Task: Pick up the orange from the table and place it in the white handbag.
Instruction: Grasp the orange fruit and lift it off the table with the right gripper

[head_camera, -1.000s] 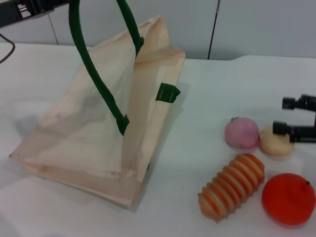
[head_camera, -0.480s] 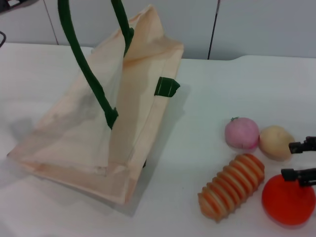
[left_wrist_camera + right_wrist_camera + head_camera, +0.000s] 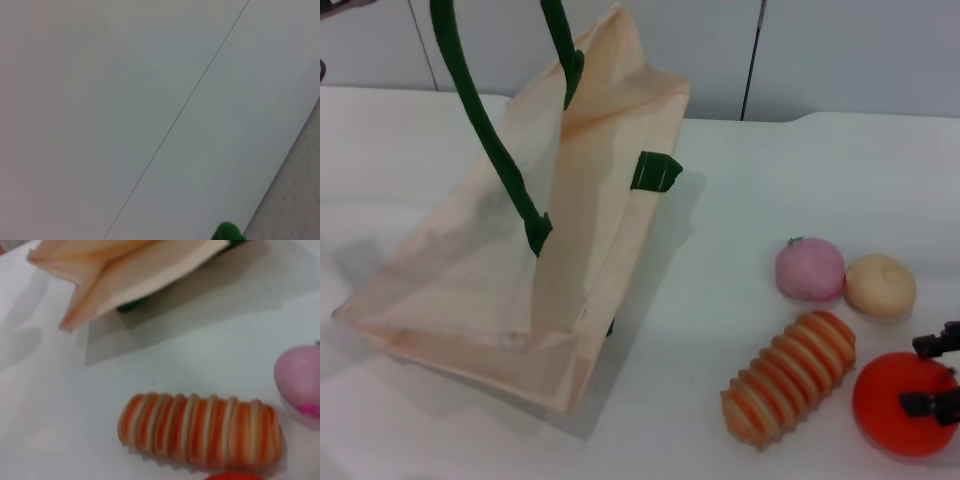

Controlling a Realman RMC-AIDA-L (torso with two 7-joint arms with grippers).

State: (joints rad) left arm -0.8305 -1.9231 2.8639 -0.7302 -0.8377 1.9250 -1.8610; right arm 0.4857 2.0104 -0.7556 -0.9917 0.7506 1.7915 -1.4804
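On the counter (image 3: 770,190), the orange (image 3: 895,400) lies at the right near corner of the head view. The right end effector (image 3: 932,373) reaches in from the right edge, its two dark fingers spread wide, one above the fruit's far side and one over its right face; they have hold of nothing. Just left of the orange lies a ridged striped piece (image 3: 790,390), and beyond it a pink fruit (image 3: 810,270) touches a tan ball (image 3: 880,286).

The handbag (image 3: 580,230) stands tilted at left, its green handles (image 3: 480,130) rising out of the picture; the left end effector is not seen there.

The right wrist view shows the striped piece (image 3: 200,430) close up, the bag's lower edge (image 3: 125,270), the pink fruit (image 3: 300,380) and only a sliver of the orange (image 3: 232,476). The left wrist view shows pale wall and a green handle tip (image 3: 227,232).
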